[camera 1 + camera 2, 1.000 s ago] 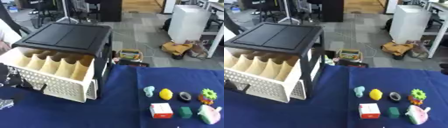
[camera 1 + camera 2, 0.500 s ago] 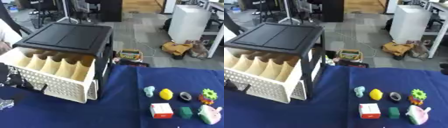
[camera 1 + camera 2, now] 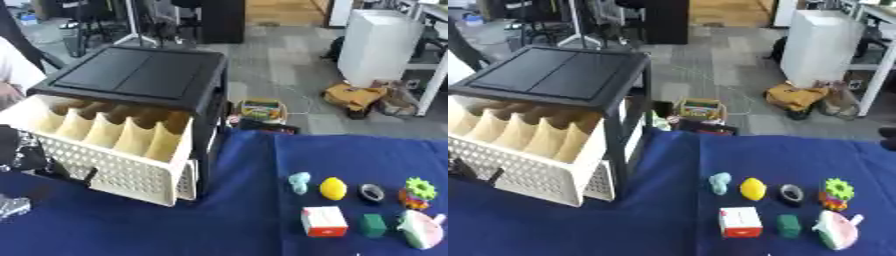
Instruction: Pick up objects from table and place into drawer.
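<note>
The left hand (image 3: pixel 12 206) is seen at the near left edge, its fingers not discernible. The white drawer (image 3: pixel 105 150) is pulled open just beside it. Far right on the blue bench (image 3: pixel 236 225), close together, are laid a yellow lemon (image 3: pixel 332 188) and red-and-white box (image 3: pixel 323 221).

White perforated drawer (image 3: pixel 114 167), black cabinet (image 3: pixel 140 77), navy tablecloth (image 3: pixel 227 225).

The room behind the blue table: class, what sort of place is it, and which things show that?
Probably an office or lab workspace. Grey carpet tiles cover the floor, a white cabinet stands beside a desk leg, and a chair base shows at the far edge. Bags lie on the floor.
</note>
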Tool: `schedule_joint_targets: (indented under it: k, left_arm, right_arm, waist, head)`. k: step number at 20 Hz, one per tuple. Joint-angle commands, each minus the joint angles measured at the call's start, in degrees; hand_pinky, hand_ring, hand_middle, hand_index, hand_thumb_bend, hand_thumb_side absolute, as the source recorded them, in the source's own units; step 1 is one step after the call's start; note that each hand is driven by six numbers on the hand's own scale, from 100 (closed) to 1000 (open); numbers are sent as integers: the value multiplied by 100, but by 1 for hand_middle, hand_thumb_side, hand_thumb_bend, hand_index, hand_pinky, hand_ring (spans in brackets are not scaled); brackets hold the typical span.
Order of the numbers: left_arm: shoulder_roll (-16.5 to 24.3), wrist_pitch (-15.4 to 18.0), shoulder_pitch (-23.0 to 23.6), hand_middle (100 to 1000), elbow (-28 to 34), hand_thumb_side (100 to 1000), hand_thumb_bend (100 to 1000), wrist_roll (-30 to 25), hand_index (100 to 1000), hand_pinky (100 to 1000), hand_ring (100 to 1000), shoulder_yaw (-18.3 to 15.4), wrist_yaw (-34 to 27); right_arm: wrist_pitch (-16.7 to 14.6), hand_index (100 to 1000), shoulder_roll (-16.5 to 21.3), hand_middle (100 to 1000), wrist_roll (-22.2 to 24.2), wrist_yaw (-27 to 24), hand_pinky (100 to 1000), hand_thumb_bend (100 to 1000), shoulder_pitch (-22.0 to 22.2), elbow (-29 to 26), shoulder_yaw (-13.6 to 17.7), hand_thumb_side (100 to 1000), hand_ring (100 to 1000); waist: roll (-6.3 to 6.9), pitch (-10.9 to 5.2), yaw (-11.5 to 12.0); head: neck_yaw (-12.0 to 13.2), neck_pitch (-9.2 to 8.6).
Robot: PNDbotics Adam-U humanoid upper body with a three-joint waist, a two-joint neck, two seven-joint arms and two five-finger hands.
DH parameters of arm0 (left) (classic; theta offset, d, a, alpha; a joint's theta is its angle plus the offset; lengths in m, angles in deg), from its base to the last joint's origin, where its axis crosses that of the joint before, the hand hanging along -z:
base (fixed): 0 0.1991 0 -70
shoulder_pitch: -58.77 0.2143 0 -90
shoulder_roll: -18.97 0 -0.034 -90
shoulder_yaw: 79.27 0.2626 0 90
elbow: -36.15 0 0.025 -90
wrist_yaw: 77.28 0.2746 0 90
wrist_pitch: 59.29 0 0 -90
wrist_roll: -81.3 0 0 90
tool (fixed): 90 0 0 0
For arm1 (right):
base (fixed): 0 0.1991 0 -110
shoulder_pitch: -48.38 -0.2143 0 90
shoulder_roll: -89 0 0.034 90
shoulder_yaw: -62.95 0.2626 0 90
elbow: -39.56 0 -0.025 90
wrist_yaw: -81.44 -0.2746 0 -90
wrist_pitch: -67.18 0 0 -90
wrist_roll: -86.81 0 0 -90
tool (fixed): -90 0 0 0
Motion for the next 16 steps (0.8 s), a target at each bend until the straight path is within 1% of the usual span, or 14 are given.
schedule_joint_targets:
  k: [1, 4, 14, 16]
  left_arm:
    - [130, 507, -86, 100, 145, 1000, 100, -660, 1000, 100, 100, 1, -143]
    - [123, 507, -127, 100, 153, 1000, 100, -786, 1000, 100, 100, -12, -169]
    - [151, 507, -247, 100, 286, 1000, 100, -829, 1000, 100, 100, -34, -239]
    - [168, 507, -240, 100, 337, 1000, 100, -824, 988, 100, 100, -49, -244]
  right_arm:
    - [1, 849, 79, 457, -1, -12, 730, 100, -34, -91, 45, 1000, 717]
    - [2, 849, 81, 455, 0, -16, 730, 100, -36, -91, 41, 1000, 717]
    - [16, 850, 89, 453, -20, -39, 729, 100, -38, -91, 33, 1000, 716]
    - [16, 850, 91, 453, -22, -41, 729, 100, -39, -91, 33, 1000, 716]
  waist:
    - [38, -90, -30]
    - [43, -90, -35]
    - [69, -84, -47]
    - [71, -81, -47]
  head:
    - [-23, -56]
    - [-22, -58]
    - [-34, -46]
    - [-44, -43]
